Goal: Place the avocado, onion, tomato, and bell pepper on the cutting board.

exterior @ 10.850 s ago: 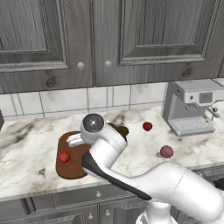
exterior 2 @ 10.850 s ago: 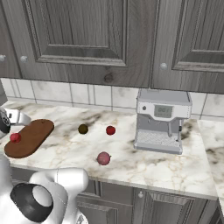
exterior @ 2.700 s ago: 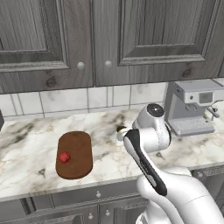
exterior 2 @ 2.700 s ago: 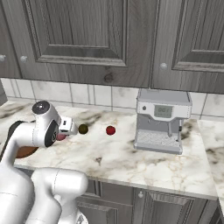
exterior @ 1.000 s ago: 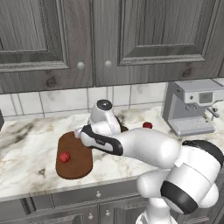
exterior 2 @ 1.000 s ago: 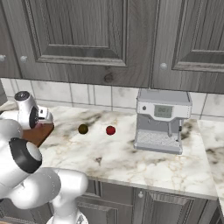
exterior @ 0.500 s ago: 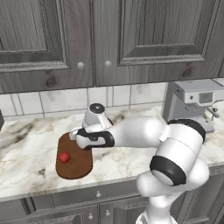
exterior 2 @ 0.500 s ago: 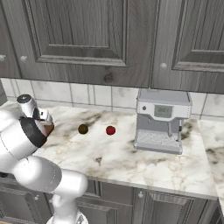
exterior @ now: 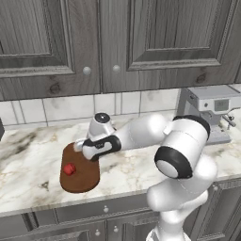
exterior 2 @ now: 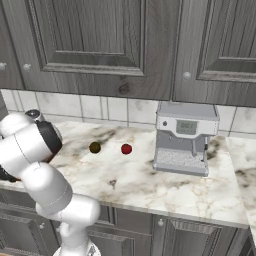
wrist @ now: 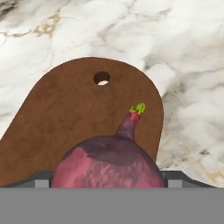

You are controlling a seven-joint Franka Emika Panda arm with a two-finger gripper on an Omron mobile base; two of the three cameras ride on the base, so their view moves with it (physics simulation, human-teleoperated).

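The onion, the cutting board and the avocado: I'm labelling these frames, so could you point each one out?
onion [wrist: 108,162], hand view, on its purple body below the stalk.
cutting board [wrist: 74,113], hand view, on the bare wood below its hanging hole.
avocado [exterior 2: 95,147], right base view, on the middle of the dark fruit.

Marble tabletop has the board lying flat near its front edge, the avocado and tomato sitting side by side further along, and a coffee machine beyond them.
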